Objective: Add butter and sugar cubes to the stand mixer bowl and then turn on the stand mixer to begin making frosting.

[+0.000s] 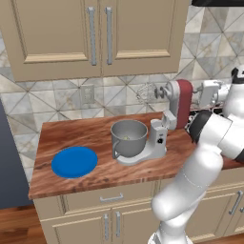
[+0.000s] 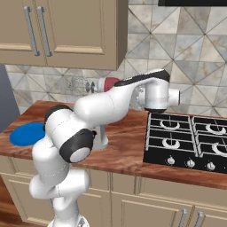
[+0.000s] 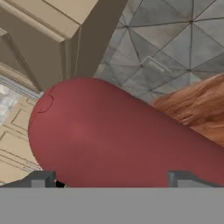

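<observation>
The hand (image 3: 111, 181) sits right at the back of the stand mixer (image 1: 162, 125), its two dark finger tips spread wide to either side of the rounded dark red head, which bulges between and above them in the hand view; the jaws stand apart and nothing is clamped in them, though whether the tips touch the red shell cannot be told. From the left base view the head is tilted up and back, the wire whisk (image 1: 144, 93) lifted clear and pointing left along the tiled wall. Below it the stand mixer bowl (image 1: 128, 138) rests on the light grey base, its handle turned toward the front of the worktop (image 1: 62, 138); a small pale speck lies at the bottom of the bowl, too small to name as butter or sugar. To the left of the bowl, well apart from it, a flat blue plate (image 1: 74, 161) lies on the wood. In the right base view a black stove (image 2: 186, 139) is set into the worktop to the right of the arm.
</observation>
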You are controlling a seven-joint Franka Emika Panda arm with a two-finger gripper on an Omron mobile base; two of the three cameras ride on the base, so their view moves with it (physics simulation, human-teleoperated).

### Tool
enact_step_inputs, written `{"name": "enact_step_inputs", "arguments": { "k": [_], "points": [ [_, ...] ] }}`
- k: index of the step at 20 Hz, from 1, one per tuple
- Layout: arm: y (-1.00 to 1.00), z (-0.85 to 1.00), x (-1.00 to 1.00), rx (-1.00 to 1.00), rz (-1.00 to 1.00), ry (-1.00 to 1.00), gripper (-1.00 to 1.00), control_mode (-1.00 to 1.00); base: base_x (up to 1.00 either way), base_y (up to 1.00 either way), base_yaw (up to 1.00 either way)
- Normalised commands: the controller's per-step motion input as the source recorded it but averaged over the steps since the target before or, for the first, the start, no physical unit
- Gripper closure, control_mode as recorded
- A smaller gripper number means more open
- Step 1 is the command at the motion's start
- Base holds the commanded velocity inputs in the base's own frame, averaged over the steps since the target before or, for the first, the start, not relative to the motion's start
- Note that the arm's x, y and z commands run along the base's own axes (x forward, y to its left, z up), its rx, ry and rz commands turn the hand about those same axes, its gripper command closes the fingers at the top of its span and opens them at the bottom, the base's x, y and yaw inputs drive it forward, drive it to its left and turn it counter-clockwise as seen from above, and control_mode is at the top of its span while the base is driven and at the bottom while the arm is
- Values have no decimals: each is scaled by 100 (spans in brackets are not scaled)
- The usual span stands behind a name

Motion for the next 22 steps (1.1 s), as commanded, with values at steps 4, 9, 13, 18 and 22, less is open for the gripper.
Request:
{"name": "enact_step_inputs", "arguments": {
  "k": [4,9,13,18,22],
  "points": [
    [99,0,21,5,6,1,-100,-100,0,0,0],
    [100,0,3,-1,4,0,-100,-100,0,0,0],
    [100,-2,0,-13,4,0,-100,-100,0,0,0],
    [100,-11,-12,-24,1,0,-100,-100,0,0,0],
    [100,-31,-39,-36,0,-2,-100,-100,0,0,0]
  ]
}}
